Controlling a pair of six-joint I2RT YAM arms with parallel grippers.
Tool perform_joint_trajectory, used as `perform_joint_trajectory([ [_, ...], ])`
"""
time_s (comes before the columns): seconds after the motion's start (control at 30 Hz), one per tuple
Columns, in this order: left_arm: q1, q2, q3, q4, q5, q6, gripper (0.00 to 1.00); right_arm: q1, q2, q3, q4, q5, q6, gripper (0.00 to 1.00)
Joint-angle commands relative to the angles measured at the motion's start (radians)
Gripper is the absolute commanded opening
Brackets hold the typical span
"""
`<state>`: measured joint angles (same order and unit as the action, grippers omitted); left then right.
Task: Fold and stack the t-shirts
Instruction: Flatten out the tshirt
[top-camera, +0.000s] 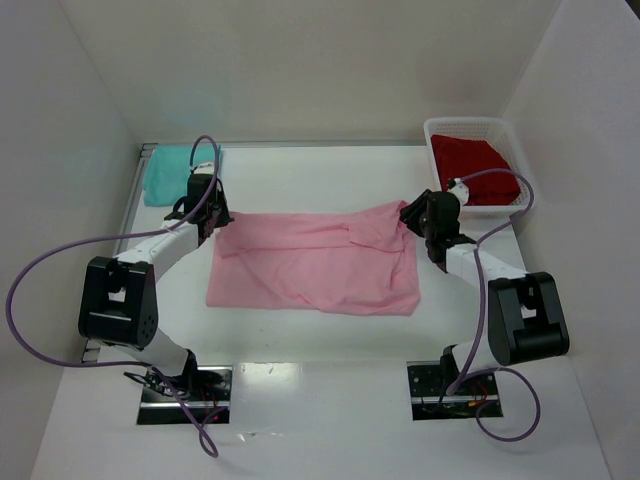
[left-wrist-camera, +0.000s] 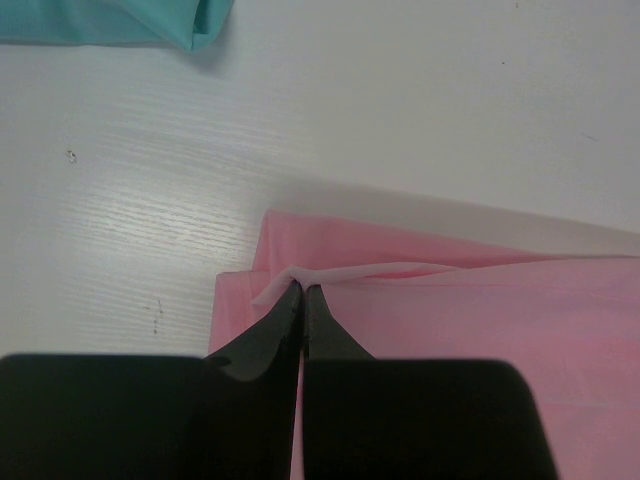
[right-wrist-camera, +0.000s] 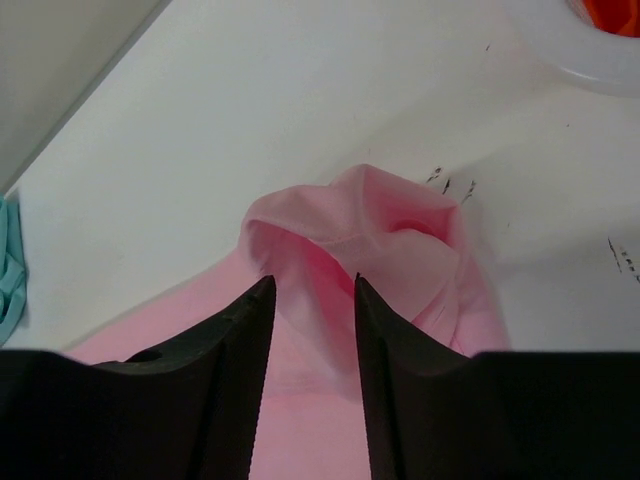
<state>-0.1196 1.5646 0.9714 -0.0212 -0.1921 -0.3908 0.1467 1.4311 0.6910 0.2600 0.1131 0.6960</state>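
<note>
A folded teal cloth t-shirt (top-camera: 170, 172) lies beyond the left gripper (left-wrist-camera: 302, 292), which is pinched tight on the hem of the spread light pink cloth t-shirt (top-camera: 315, 262); the right gripper (right-wrist-camera: 312, 290) stands half-open astride its bunched corner.

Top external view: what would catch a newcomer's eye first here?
A pink t-shirt lies spread in the middle, the left end effector pinching its left edge and the right end effector open around its bunched right corner. A teal t-shirt sits at the far left; a red t-shirt fills the white basket at the far right.
</note>
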Motion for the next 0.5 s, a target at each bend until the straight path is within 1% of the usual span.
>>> perform_joint_trajectory([
  [0.0, 0.000, -0.014, 0.020, 0.053, -0.001, 0.021, 0.00, 0.008, -0.032, -0.021, 0.051, 0.073, 0.045, 0.41],
  [0.2, 0.000, -0.014, 0.020, 0.053, -0.001, 0.021, 0.00, 0.008, 0.031, -0.001, 0.105, 0.031, 0.082, 0.39],
  [0.23, 0.000, -0.014, 0.020, 0.062, -0.001, 0.021, 0.00, 0.008, 0.052, -0.001, 0.105, 0.031, 0.082, 0.38],
  [0.33, 0.000, -0.014, 0.020, 0.063, -0.001, 0.021, 0.00, 0.008, 0.083, 0.036, 0.114, 0.019, 0.092, 0.38],
  [0.47, 0.000, -0.014, 0.020, 0.063, -0.001, 0.021, 0.00, 0.008, 0.097, 0.036, 0.137, 0.028, 0.102, 0.39],
])
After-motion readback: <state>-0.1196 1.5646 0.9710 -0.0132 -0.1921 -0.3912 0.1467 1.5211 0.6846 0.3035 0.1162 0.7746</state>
